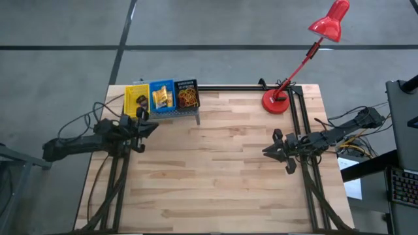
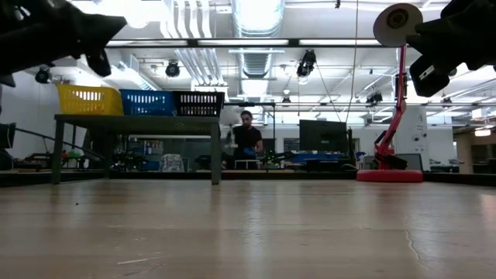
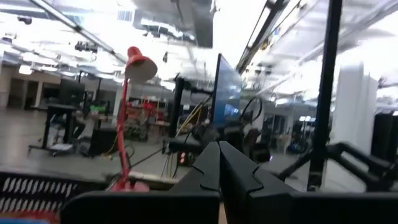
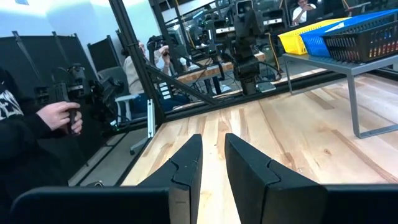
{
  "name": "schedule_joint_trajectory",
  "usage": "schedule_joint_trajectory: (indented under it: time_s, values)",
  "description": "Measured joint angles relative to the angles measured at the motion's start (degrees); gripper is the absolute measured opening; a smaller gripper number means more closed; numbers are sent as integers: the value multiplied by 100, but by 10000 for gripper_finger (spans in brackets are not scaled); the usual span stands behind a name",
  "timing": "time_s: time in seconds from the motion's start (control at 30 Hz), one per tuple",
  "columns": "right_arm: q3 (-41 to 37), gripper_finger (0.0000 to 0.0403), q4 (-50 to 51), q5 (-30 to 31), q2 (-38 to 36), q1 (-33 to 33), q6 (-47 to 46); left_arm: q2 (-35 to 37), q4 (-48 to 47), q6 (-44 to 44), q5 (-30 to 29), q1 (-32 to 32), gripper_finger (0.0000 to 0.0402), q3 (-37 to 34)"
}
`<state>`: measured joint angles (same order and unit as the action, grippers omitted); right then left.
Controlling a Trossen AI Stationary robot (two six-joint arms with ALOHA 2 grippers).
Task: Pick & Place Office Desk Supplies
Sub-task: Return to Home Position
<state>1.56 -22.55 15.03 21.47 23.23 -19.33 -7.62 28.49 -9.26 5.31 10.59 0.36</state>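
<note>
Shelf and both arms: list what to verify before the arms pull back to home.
1. Bins: yellow bin, blue bin and black bin side by side on the shelf: ok.
2. The left gripper is shut and holds nothing: ok.
3. The right gripper is open and holds nothing, above bare table: ok.
4. Gap between left gripper and the shelf's front edge: cannot tell; they lie close in the high view.
5. The lamp stands upright, apart from the right arm: ok.
</note>
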Motion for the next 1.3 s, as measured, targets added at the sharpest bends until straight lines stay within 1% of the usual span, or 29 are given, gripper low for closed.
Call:
schedule_joint_trajectory:
  time_s: [0.13, 0.17, 0.33, 0.47, 0.57, 0.87, 1.3]
  values:
    - [0, 68, 0, 1, -2, 1, 1, 707, -892, 352, -1, 0, 0, 0]
    - [0, 68, 1, 1, -1, 1, 1, 784, -1036, 455, -2, 0, 0, 1]
    - [2, 68, 8, 0, 2, -1, 0, 774, -1488, 656, -40, 0, 1, 148]
    - [2, 68, 9, 2, 2, -1, 0, 763, -2027, 647, -264, 0, 1, 264]
    - [2, 68, 9, 2, 2, -1, 0, 763, -2272, 630, -323, 0, 1, 354]
    - [2, 68, 7, 2, 5, 0, 0, 741, -2319, 626, -335, 0, 1, 387]
    - [2, 68, 4, 0, 5, 0, 0, 739, -3047, 611, -340, 0, 1, 284]
